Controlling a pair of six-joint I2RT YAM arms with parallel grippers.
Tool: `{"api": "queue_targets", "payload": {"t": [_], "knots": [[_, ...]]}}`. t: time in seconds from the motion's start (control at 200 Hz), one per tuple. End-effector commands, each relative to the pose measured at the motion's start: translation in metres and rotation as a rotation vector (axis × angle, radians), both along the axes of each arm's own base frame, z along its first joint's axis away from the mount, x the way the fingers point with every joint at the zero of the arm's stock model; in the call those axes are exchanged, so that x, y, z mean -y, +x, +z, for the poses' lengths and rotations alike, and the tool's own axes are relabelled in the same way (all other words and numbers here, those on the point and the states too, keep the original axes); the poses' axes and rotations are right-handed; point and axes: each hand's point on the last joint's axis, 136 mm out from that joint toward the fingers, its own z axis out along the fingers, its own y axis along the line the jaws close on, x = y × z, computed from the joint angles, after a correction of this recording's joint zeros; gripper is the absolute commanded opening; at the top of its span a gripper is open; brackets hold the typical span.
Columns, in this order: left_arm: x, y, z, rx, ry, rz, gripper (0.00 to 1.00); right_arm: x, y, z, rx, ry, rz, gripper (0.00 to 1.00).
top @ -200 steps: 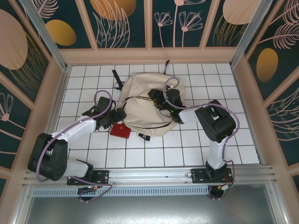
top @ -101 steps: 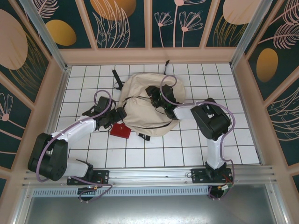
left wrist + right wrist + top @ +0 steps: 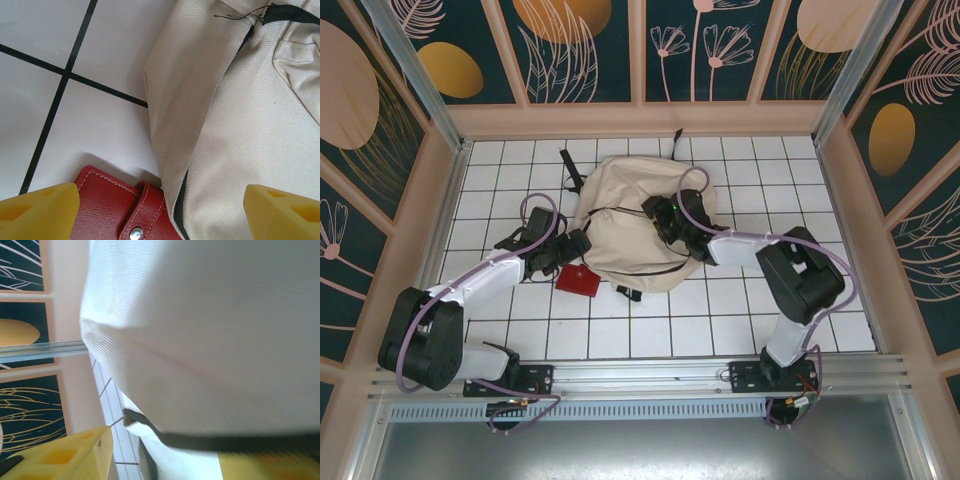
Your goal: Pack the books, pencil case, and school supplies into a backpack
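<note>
The beige backpack lies in the middle of the tiled table, its fabric also close up in the left wrist view. A flat red square case with a snap tab, the school supplies, lies against its near left edge. My left gripper hovers open over that spot, one fingertip above the red case and the other above the fabric. My right gripper sits on top of the backpack, jaws apart, a black-edged fold lying over one finger. Books and pencil case are out of view.
Black straps trail from the backpack's far left, and another strap end pokes out at its near edge. Raised walls close in the table. Bare white tiles stretch in front of the backpack.
My right gripper reached a little farther over the backpack, then drew back toward the near right, its jaws widening. The left arm and the red case stayed put.
</note>
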Motion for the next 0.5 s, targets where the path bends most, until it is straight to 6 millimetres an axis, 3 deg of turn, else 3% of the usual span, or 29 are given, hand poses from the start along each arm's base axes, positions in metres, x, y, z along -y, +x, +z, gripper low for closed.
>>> {"api": "queue_targets", "payload": {"t": [0.0,0.115,0.23,0.275,0.355,0.42,0.495], "knots": [[-0.002,0.003,0.002,0.015,-0.006,0.015,0.85,0.023,-0.014,-0.008,-0.018,-0.063,0.021,0.57],[-0.002,0.005,0.004,0.021,-0.006,0.016,0.85,0.039,-0.024,-0.001,0.022,-0.204,0.089,0.56],[-0.003,0.005,0.003,0.023,0.001,0.021,0.85,0.081,-0.045,-0.004,0.011,-0.417,0.064,0.57],[-0.003,0.006,0.003,0.023,0.002,0.026,0.85,0.109,-0.051,-0.009,-0.021,-0.5,0.016,0.59],[-0.005,0.007,0.002,0.023,0.008,0.034,0.85,0.141,-0.066,-0.02,-0.096,-0.551,-0.003,0.6],[-0.006,0.007,0.002,0.022,0.012,0.044,0.85,0.152,-0.078,-0.027,-0.137,-0.541,0.013,0.6],[-0.008,0.006,0.001,0.018,0.019,0.055,0.85,0.147,-0.095,-0.035,-0.172,-0.478,0.07,0.59]]}}
